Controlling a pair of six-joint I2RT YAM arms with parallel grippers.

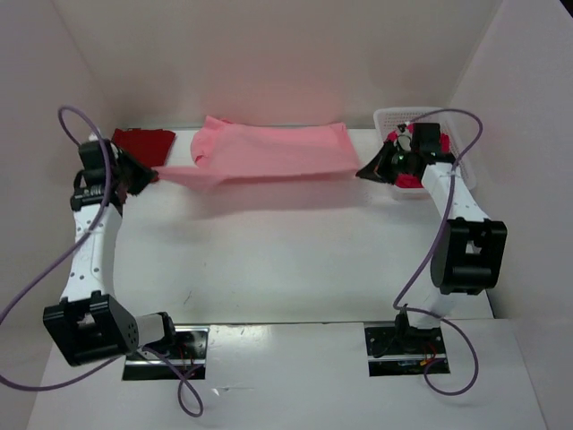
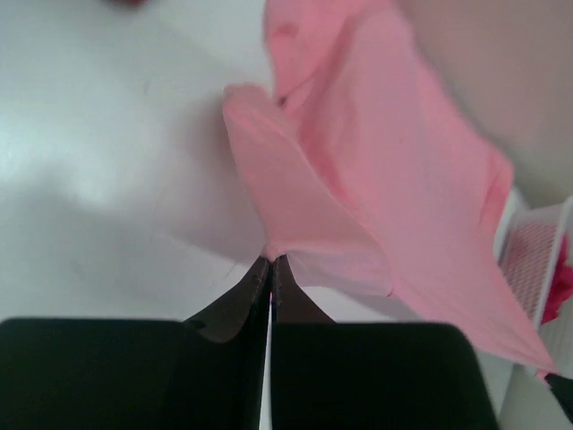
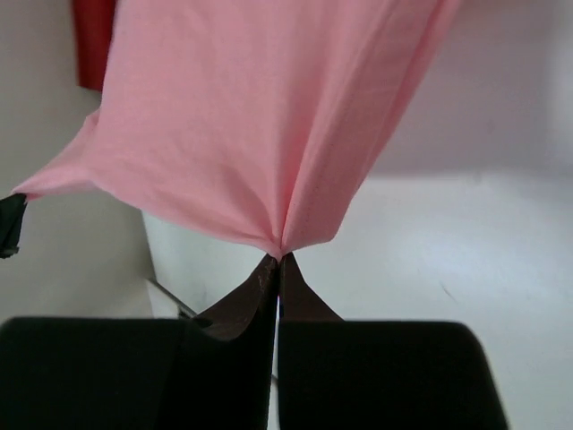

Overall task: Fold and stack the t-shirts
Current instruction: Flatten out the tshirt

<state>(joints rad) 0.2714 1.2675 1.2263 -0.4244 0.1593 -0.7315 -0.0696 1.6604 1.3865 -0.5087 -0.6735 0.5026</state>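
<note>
A light pink t-shirt hangs stretched above the back of the table between both arms. My left gripper is shut on its left corner. At the right, my right gripper pinches the other corner shut. The cloth sags toward the table between them. A dark red t-shirt lies folded at the back left. A bright magenta-pink t-shirt shows in the basket behind my right wrist.
A white mesh basket stands at the back right corner. White walls close the table on the left, back and right. Purple cables loop from both arms.
</note>
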